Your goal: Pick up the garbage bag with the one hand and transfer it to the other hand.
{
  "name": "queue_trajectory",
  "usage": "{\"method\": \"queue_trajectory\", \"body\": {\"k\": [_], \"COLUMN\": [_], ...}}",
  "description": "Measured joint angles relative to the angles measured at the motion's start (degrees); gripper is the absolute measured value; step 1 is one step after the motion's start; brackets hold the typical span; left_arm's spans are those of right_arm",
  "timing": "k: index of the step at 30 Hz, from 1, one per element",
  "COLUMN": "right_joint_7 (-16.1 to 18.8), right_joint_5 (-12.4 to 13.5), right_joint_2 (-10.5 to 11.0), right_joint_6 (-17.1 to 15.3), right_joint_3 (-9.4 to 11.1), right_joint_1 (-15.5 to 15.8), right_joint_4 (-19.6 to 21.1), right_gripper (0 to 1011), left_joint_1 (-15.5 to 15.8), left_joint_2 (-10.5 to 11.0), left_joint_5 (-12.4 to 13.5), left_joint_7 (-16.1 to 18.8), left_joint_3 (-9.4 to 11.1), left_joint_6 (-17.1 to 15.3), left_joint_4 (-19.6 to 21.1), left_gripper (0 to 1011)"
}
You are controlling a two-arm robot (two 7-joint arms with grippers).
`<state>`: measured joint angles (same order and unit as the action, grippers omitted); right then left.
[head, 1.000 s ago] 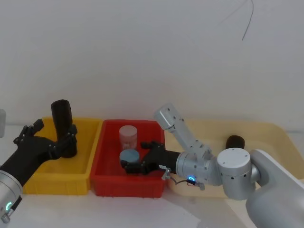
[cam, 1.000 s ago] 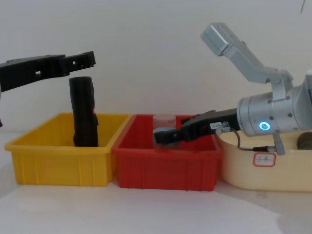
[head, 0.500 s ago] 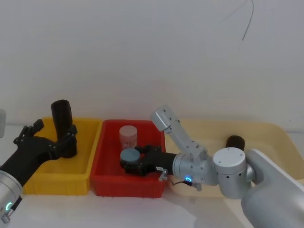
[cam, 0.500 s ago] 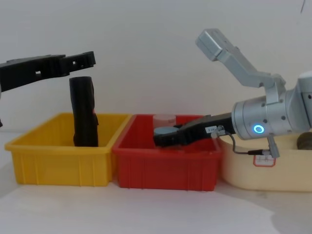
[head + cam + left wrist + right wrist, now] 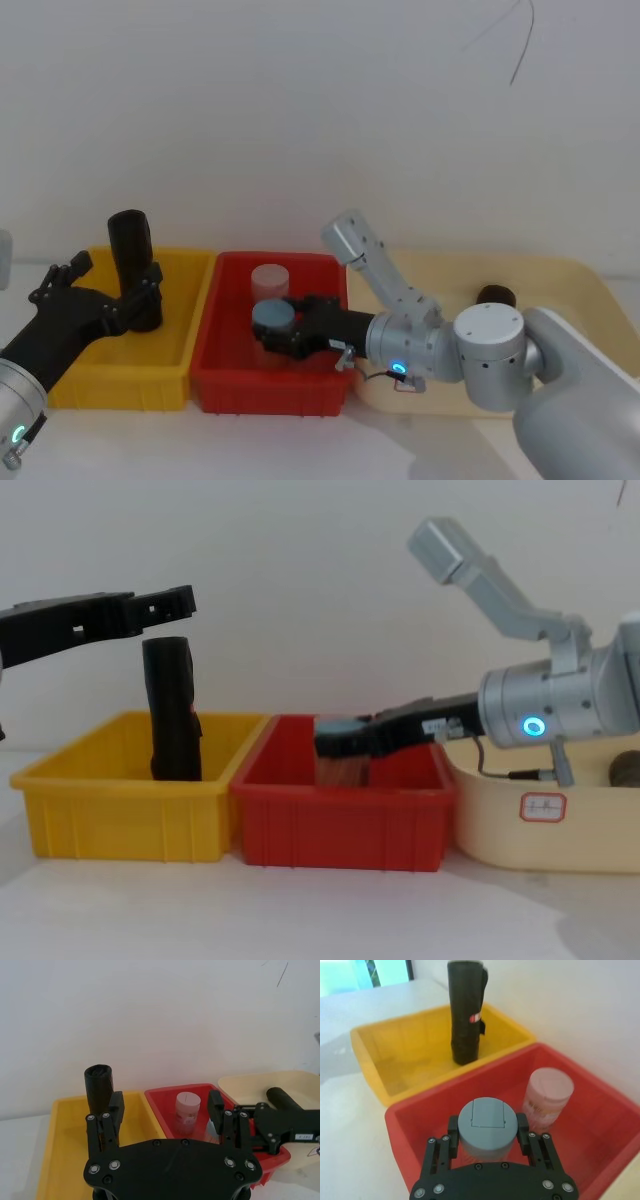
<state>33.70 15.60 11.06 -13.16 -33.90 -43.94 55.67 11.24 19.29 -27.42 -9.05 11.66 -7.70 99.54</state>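
Observation:
The garbage bag [image 5: 493, 296] is a thick black roll lying in the cream tub [image 5: 560, 275] on the right, also seen from the left wrist [image 5: 282, 1099] and low at the chest view's edge [image 5: 626, 770]. No gripper touches it. My right gripper [image 5: 275, 325] is over the red bin [image 5: 215, 375], shut on a blue-grey-capped bottle [image 5: 486, 1125] held above the bin floor [image 5: 342, 770]. My left gripper [image 5: 115, 272] hovers open over the yellow bin [image 5: 120, 385], its left finger in front of a slimmer black roll [image 5: 172, 710] with a reddish mark [image 5: 475, 1018].
A pink jar [image 5: 270, 278] stands at the back of the red bin, just beyond the held bottle [image 5: 548, 1095]. The three containers sit side by side against a white wall. Bare tabletop [image 5: 300, 910] lies in front of them.
My right gripper has risen with the blue-grey-capped bottle, so its body now shows above the red bin's rim. The left gripper and both black rolls have not moved.

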Motion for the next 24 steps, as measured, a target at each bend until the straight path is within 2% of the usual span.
{"method": "queue_trajectory", "body": {"k": [6,13,24], "right_joint_7": [-1.1,-3.2,-8.2], "right_joint_5": [0.5,1.1,2.1], "right_joint_2": [1.4,4.2,9.9], "right_joint_6": [0.3,0.4,-1.8], "right_joint_3": [1.4,4.0,9.6], "right_joint_1": [1.0,2.8,8.0], "right_joint_4": [4.1,10.1,19.9], "right_gripper": [665,665,665], "left_joint_1": [0.0,0.0,0.0], "left_joint_2": [0.0,0.0,0.0], "left_joint_5": [0.0,0.0,0.0], "left_joint_7": [0.0,0.0,0.0], "left_joint_3": [0.0,0.0,0.0], "left_joint_6": [0.0,0.0,0.0], "left_joint_4": [0.0,0.0,0.0], "left_gripper": [1001,1001,1001]}}
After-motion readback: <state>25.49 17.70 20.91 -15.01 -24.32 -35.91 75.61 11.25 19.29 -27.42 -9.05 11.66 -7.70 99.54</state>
